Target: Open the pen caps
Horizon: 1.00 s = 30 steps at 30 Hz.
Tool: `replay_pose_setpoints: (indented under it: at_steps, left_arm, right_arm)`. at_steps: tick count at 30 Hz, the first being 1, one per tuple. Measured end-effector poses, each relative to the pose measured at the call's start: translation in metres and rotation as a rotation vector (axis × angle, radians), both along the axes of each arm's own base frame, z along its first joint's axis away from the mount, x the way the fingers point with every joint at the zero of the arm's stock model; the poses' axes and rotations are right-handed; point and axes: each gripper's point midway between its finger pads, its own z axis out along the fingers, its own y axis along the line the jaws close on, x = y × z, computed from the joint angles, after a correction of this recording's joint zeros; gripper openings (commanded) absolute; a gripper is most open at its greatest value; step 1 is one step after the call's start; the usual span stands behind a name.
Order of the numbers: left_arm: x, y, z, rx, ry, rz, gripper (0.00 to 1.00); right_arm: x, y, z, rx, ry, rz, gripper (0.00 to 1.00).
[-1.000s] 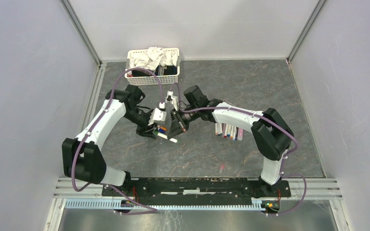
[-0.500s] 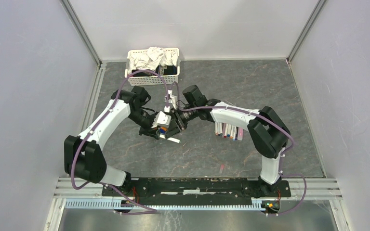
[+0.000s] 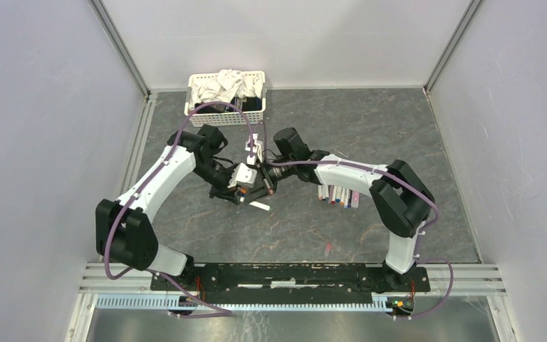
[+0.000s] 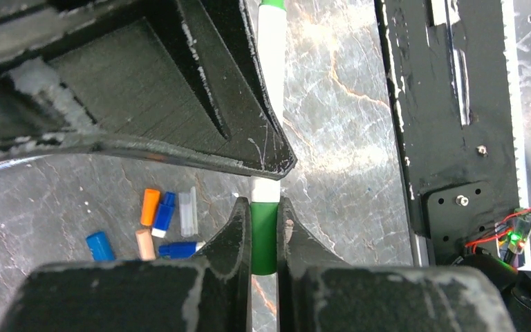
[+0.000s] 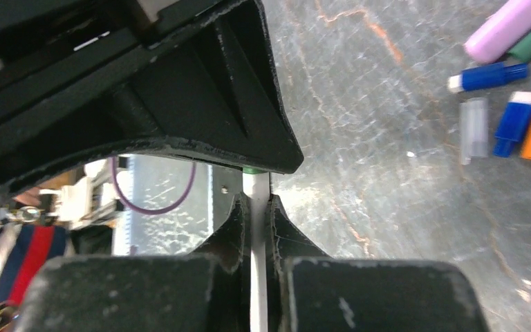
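My left gripper (image 4: pixel 264 207) is shut on the green cap (image 4: pixel 264 235) of a pen. Its white barrel (image 4: pixel 271 69) runs away from the cap into my right gripper (image 5: pixel 256 204), which is shut on that barrel (image 5: pixel 257 228). In the top view the two grippers, left (image 3: pixel 246 192) and right (image 3: pixel 265 185), meet nose to nose above the table's middle, and the pen's white end (image 3: pixel 260 206) sticks out below them. Loose caps lie on the table under them: orange (image 4: pixel 150 206), blue (image 4: pixel 164 211), clear (image 4: pixel 189 211) and lilac (image 5: pixel 505 19). Several more pens (image 3: pixel 338 194) lie in a row to the right.
A white basket (image 3: pixel 226 117) with cloths stands at the back left of centre. A small pink piece (image 3: pixel 327 248) lies near the front edge. The black base rail (image 3: pixel 292 274) runs along the near side. Grey walls close in the left, right and back.
Both grippers have shifted slightly right together with the pen held between them, and the left wrist has swung in closer. The left gripper has closed; the right grip stays the same.
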Motion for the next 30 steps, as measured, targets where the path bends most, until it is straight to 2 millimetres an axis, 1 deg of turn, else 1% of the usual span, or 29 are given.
replay_pose_setpoints:
  at_steps: [3,4,5,7,8,9,11,13,15,17,21,22,23,25,27,30]
  left_arm:
    - [0.006,-0.005,0.002,-0.017,-0.006,-0.002,0.02]
    - [0.011,-0.005,0.002,-0.008,-0.012,-0.001,0.02]
    - [0.018,0.002,0.001,0.022,-0.025,0.012,0.02]
    - [0.042,0.026,-0.003,0.089,-0.055,0.086,0.02]
    - [0.05,0.035,-0.004,0.109,-0.063,0.112,0.02]
    - [0.059,0.045,-0.006,0.132,-0.073,0.143,0.02]
    - [0.071,0.058,-0.01,0.158,-0.089,0.179,0.02]
    - [0.077,0.061,-0.012,0.166,-0.102,0.195,0.02]
    - [0.082,0.057,-0.015,0.148,-0.11,0.214,0.02]
    - [0.082,0.052,-0.021,0.131,-0.099,0.236,0.02]
    - [0.075,0.039,-0.048,0.129,-0.056,0.285,0.02]
    - [0.075,0.035,-0.054,0.13,-0.047,0.296,0.02]
    - [0.075,0.033,-0.058,0.13,-0.04,0.305,0.02]
    - [0.076,0.028,-0.07,0.135,-0.028,0.325,0.04]
    - [0.08,0.027,-0.079,0.139,-0.017,0.351,0.08]
    - [0.088,0.027,-0.087,0.149,-0.017,0.39,0.19]
  right_arm:
    - [0.006,-0.009,0.002,0.0,-0.087,-0.03,0.0]
    - [0.009,-0.012,0.003,0.0,-0.115,-0.038,0.0]
    - [0.006,-0.022,-0.002,-0.029,-0.11,-0.041,0.0]
    - [-0.003,-0.051,-0.022,-0.114,-0.063,-0.053,0.0]
    - [-0.004,-0.06,-0.03,-0.147,-0.046,-0.061,0.0]
    - [-0.007,-0.074,-0.044,-0.199,-0.016,-0.072,0.0]
    - [-0.009,-0.092,-0.061,-0.272,0.022,-0.097,0.0]
    - [-0.006,-0.106,-0.071,-0.323,0.04,-0.127,0.0]
    - [0.006,-0.119,-0.075,-0.373,0.027,-0.189,0.0]
    - [0.025,-0.132,-0.076,-0.421,-0.014,-0.275,0.0]
    - [0.079,-0.172,-0.074,-0.556,-0.126,-0.542,0.0]
    - [0.092,-0.185,-0.073,-0.593,-0.15,-0.615,0.0]
    - [0.1,-0.194,-0.072,-0.619,-0.166,-0.667,0.0]
    - [0.114,-0.212,-0.072,-0.676,-0.202,-0.771,0.0]
    - [0.121,-0.225,-0.074,-0.725,-0.228,-0.847,0.0]
    - [0.128,-0.241,-0.08,-0.786,-0.252,-0.93,0.0]
